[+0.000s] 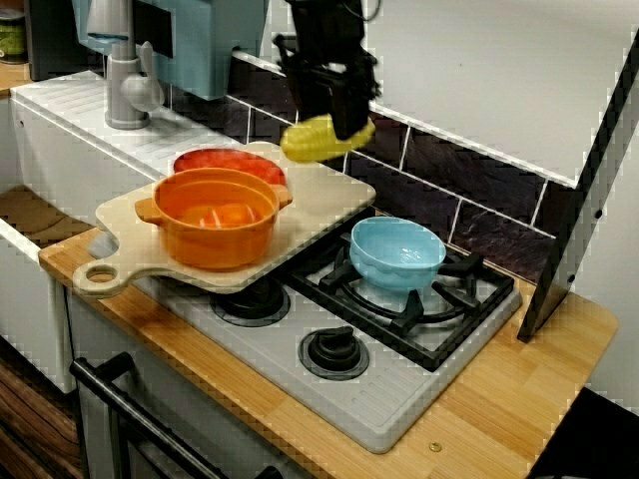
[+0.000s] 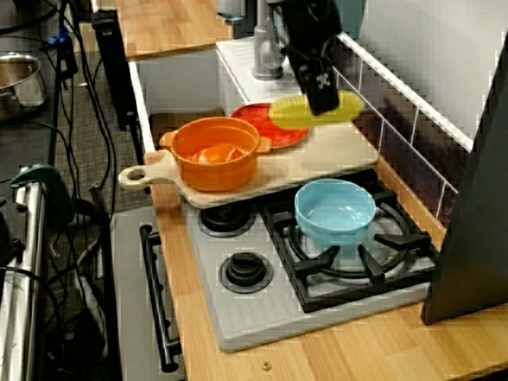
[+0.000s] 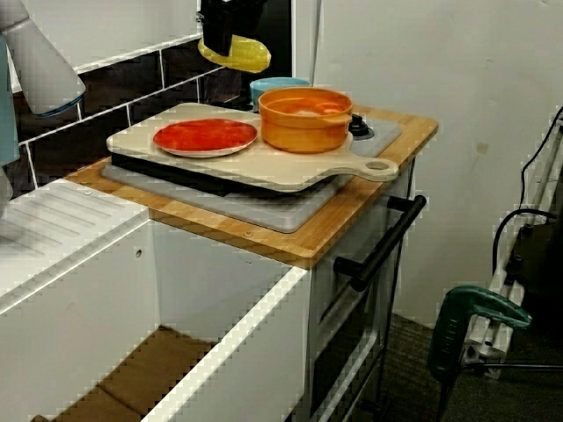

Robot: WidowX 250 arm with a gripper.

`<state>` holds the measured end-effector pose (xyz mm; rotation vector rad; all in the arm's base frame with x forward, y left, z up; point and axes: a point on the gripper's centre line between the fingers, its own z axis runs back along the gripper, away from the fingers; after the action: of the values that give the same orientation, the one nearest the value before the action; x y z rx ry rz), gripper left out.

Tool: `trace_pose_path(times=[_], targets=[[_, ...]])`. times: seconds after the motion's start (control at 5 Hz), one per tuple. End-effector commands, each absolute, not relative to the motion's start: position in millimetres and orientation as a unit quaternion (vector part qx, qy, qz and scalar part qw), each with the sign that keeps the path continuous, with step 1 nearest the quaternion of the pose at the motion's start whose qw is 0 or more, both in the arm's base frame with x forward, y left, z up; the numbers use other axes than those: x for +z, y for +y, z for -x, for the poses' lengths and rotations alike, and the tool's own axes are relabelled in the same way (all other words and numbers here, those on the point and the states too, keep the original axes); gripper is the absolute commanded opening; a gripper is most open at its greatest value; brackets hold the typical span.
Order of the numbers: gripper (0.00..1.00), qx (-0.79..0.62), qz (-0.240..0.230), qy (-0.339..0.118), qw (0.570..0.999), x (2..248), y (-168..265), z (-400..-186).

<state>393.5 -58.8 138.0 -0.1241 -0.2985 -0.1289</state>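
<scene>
One yellow toy corn cob hangs in the black gripper, whose fingers are closed across it. In the view from the stove's front corner most of the cob sticks out to one side of the fingers, and it lies roughly level, crosswise to them. It is in the air above the far edge of the pale wooden cutting board with a holed handle, clear of the board's surface and close to the dark tiled wall behind the board.

Counting what stands about the board:
- one orange round pot with two side handles on the board's near half
- one flat red plate on the board just behind the pot
- one light blue bowl off the board, just beside its end, on the black grate
- two small round control knobs in front of the board; one is fully seen, the other lies partly under the board's edge

Something orange lies inside the pot, though I cannot tell what it is.

The arm comes down from above the board's far edge, with the gripper pointing downward. In the view from high over the stove's front the fingers cross the cob near its middle. In the view from the sink side the cob hangs beyond the board's far corner.
</scene>
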Motion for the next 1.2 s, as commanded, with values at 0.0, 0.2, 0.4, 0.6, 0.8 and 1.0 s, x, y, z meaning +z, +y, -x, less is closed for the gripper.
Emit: trace_pose_path(times=[0.0,0.2,0.4,0.6,0.8,1.0], targets=[[0.0,-0.1,0.07,-0.159,0.98,150,-81,-394],[0.0,-0.112,0.076,-0.153,0.979,151,-93,-395],[0.0,-0.12,0.08,-0.156,0.977,157,-98,-394],[0.0,-0.128,0.09,-0.163,0.974,168,-102,-392],[0.0,-0.137,0.114,-0.167,0.97,179,-105,-391],[0.0,-0.146,0.136,-0.18,0.963,186,-105,-391]])
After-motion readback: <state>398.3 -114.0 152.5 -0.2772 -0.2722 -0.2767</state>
